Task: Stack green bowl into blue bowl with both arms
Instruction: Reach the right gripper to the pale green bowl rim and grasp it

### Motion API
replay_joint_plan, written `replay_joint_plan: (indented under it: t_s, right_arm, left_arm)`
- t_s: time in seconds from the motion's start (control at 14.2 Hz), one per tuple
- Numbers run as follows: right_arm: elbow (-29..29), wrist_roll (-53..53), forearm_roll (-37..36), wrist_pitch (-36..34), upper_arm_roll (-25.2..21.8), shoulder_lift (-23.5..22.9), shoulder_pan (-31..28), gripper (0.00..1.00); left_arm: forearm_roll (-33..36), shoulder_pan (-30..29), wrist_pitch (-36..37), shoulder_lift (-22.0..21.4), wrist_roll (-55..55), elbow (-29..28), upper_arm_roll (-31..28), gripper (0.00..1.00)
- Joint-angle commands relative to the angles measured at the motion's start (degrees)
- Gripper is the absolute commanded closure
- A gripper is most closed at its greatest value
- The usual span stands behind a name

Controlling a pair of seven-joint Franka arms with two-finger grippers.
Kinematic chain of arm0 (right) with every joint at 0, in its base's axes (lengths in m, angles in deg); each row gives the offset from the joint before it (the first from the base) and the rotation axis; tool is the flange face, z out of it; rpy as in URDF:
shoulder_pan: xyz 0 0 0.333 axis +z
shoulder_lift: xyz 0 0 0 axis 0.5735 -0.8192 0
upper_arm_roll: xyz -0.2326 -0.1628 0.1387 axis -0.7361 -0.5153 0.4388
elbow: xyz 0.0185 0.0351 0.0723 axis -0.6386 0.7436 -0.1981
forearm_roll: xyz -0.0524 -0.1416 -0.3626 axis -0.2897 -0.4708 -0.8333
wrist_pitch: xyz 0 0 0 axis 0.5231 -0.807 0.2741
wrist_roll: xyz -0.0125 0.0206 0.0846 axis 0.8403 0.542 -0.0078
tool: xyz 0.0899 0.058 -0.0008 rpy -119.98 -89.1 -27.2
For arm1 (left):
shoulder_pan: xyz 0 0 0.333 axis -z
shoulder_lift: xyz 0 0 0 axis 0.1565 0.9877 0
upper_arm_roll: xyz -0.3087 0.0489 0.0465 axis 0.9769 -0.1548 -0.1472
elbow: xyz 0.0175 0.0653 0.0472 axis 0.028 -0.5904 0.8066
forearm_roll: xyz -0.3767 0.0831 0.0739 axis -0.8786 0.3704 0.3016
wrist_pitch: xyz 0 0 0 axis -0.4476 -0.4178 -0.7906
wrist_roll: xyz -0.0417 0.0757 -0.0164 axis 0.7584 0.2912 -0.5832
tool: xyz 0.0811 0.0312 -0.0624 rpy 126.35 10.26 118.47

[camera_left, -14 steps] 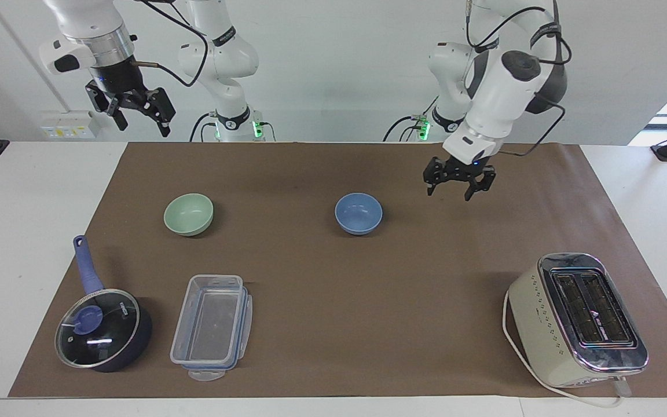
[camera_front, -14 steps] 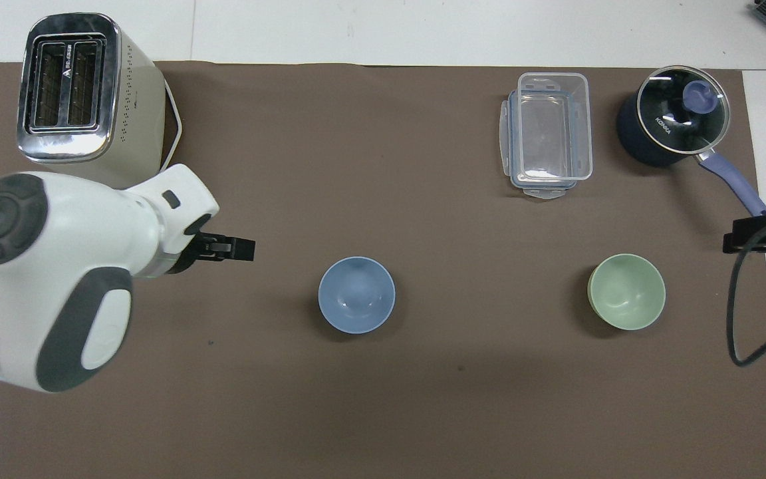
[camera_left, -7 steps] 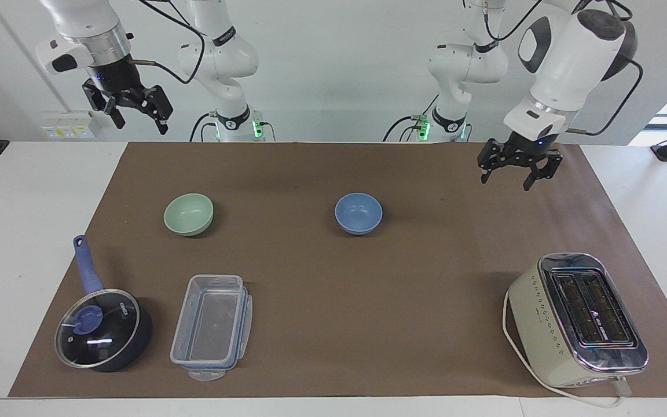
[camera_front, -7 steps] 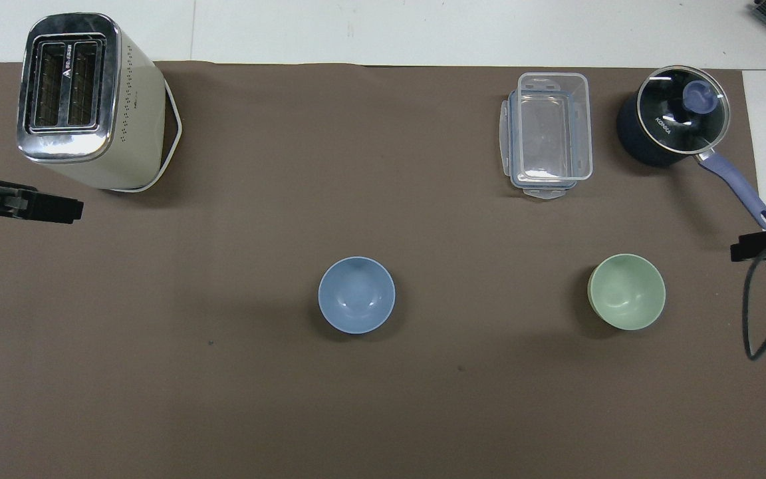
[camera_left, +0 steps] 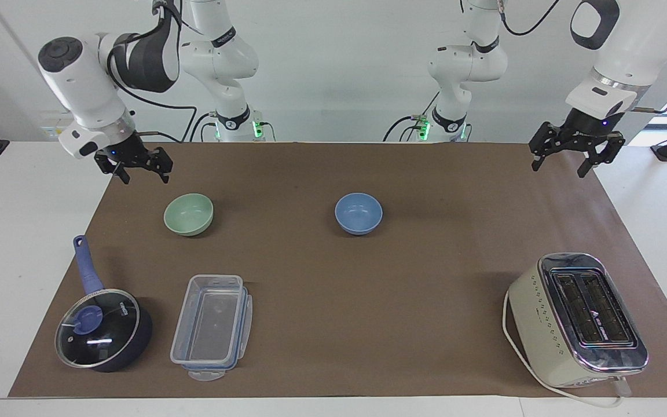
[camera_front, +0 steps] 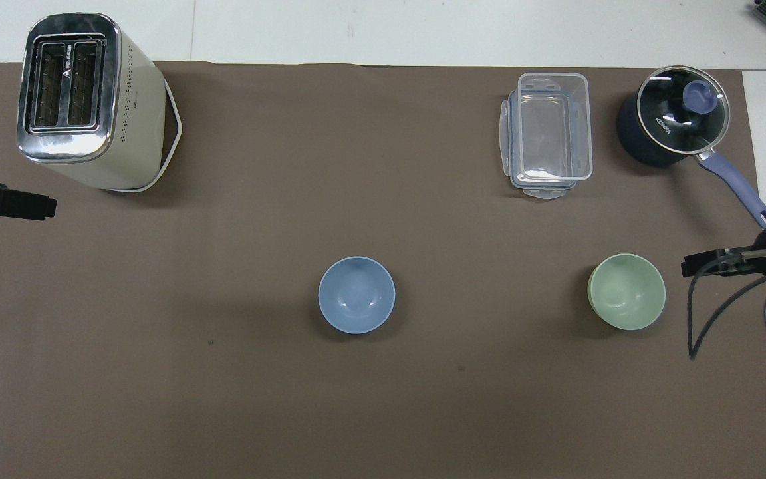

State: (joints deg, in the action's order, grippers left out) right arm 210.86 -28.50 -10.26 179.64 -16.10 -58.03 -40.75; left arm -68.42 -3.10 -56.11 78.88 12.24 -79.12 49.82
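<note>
- the right gripper [camera_left: 134,168] is now seen low over the mat's edge at the right arm's end of the table, just beside the green bowl [camera_left: 189,214]; a second ago it was held much higher, up against the wall.
- the left gripper [camera_left: 571,155] has been carried away from the blue bowl [camera_left: 358,213]: a second ago it was hanging near that bowl, and now it is over the mat's edge at the left arm's end of the table, well apart from both bowls.
- the jaws of both grippers are seen spread apart, and nothing is held by either.
- neither bowl has been shifted: the green bowl rests upright on the brown mat [camera_left: 333,289] toward the right arm's end, and the blue bowl sits upright near the middle of the mat, about level with it.
- the change is judged to mean that the pick of the green bowl is being set up by the right arm while the left arm is cleared out of the way; no stacking has been done yet.
- in the overhead view the right gripper [camera_front: 709,263] is shown with part of its arm, beside the green bowl [camera_front: 626,291], and the left gripper [camera_front: 7,203] is cut off by the frame near the toaster [camera_front: 90,100].
- the height of the right gripper above the mat cannot be judged exactly; no contact with the bowl is seen.
</note>
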Motion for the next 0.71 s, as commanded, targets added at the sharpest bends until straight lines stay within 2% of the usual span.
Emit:
replay_joint_plan:
  t_s: [0.0,0.14,0.21,0.56,0.63]
  right_arm:
    - [5.9,-3.7,0.8,6.1,0.3,0.6,-2.0,0.0]
    - [6.8,-5.6,0.8,8.3,0.3,-2.2,-4.7,0.0]
    - [8.5,-6.4,0.8,10.4,0.3,-2.2,-5.0,0.0]
    - [9.0,-5.5,1.6,11.6,0.3,-4.5,-5.2,0.0]
    - [9.0,-5.2,1.6,11.7,0.4,-4.6,-5.2,0.1]
  left_arm:
    - [0.7,-1.2,3.0,2.1,0.8,3.8,0.7,0.0]
    - [1.0,-1.2,3.8,2.6,2.0,4.5,0.7,0.0]
    - [1.1,-1.2,4.3,2.5,3.1,4.5,0.7,0.0]
    - [0.9,-1.5,7.8,1.2,6.0,3.1,0.7,0.0]
    - [0.9,-1.6,8.2,0.8,6.0,3.0,0.7,0.0]
